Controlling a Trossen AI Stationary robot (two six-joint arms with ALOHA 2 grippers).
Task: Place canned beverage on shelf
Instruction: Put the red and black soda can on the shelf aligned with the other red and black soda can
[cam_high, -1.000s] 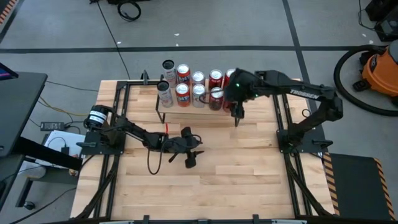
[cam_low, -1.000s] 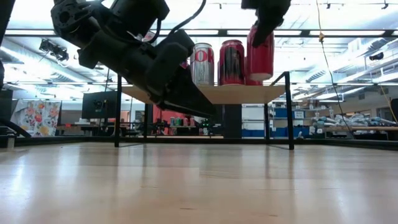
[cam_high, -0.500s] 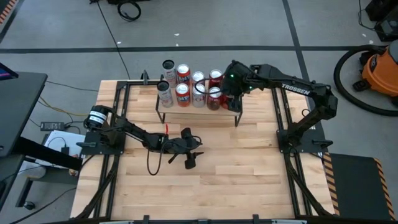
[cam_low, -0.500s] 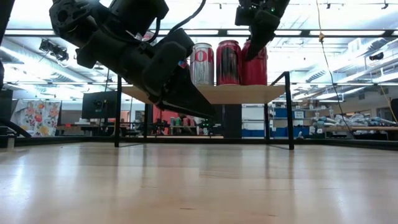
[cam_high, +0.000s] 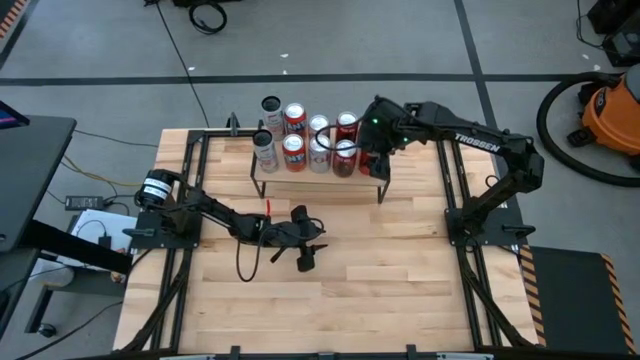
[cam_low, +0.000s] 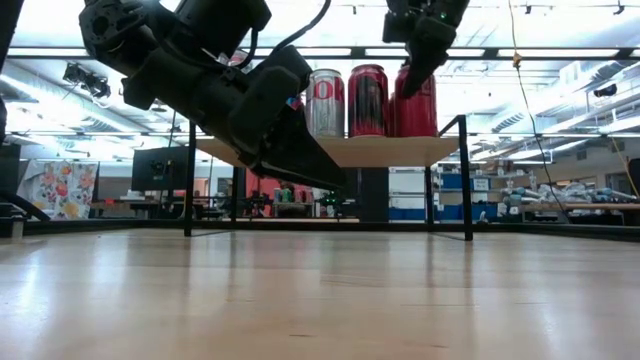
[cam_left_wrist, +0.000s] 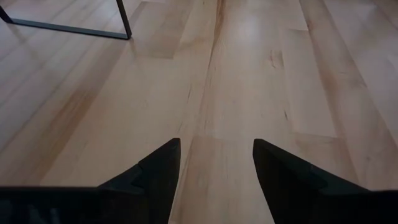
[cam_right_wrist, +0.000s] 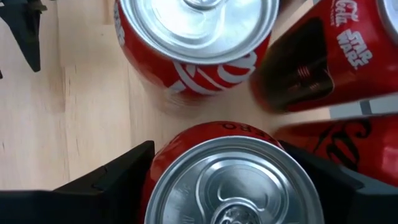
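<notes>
One red round metal can (cam_right_wrist: 227, 180) sits between the right hand's (cam_right_wrist: 227, 186) wide fingers, standing on the low light-wood shelf (cam_low: 400, 150). The left hand (cam_left_wrist: 214, 165) waits half open over the desk (cam_high: 380, 270).

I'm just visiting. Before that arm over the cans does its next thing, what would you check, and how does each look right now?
1. Red can sits between the right gripper fingers: ok.
2. Can rests flat on the shelf: ok in the low view.
3. Fingers loosened from the can: cannot tell.
4. Neighbouring cans upright: ok.
5. Room beside the red Star Wars can: tight, cannot tell.
6. Left gripper open, empty, low over the table, away from the shelf: ok.
</notes>
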